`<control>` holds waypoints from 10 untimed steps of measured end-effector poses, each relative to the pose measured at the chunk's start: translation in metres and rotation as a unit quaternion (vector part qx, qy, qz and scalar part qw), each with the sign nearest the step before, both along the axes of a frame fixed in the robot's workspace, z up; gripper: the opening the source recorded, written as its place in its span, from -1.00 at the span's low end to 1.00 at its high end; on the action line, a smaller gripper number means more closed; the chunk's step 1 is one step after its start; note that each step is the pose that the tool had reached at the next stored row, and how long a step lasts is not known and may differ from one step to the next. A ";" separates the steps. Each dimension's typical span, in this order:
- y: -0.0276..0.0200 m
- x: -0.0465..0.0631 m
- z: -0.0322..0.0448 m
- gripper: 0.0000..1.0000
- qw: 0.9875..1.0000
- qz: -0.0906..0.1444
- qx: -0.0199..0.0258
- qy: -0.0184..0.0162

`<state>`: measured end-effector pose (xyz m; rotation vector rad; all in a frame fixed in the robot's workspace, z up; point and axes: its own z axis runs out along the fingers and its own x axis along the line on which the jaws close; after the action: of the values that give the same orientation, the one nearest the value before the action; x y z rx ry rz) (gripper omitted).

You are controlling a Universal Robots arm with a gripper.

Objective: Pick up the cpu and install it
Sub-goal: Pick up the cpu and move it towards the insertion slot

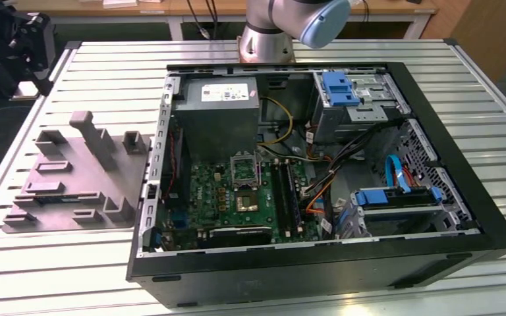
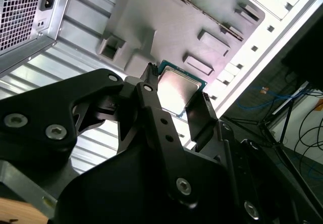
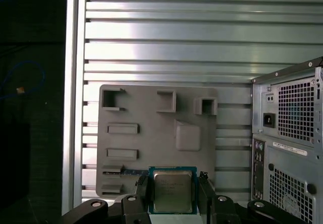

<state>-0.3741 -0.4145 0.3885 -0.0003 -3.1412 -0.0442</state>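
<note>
1. Gripper (image 3: 172, 178) is clamping the cpu (image 3: 172, 191). Its two black fingers (image 3: 204, 188) are pressing on opposite edges of the chip, closed to just the chip's width.
2. One cpu is showing in both wrist views, silver top facing the camera with a green rim around it. It is hanging over the edge of the grey fixture tray (image 3: 151, 113).
3. Print on the cpu lid is showing as faint lines (too small for reading).
4. The tray is lying on the slatted metal table (image 3: 176, 32), beside the one open computer case (image 1: 323, 263).
5. In the exterior view, the grey power supply (image 1: 221, 125) is wearing one white label (image 1: 222, 94), its text not legible.
6. Two blue drive carriers (image 1: 339, 89) are sitting inside the case.
</note>
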 end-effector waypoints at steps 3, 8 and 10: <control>0.0000 0.001 0.0000 -0.05 1.000 0.000 0.000 0.000; 0.0000 0.003 0.0000 -0.05 1.000 0.000 0.000 0.000; 0.0000 0.004 0.0000 -0.05 1.000 0.000 0.000 0.000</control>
<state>-0.3699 -0.4145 0.3885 -0.0003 -3.1412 -0.0442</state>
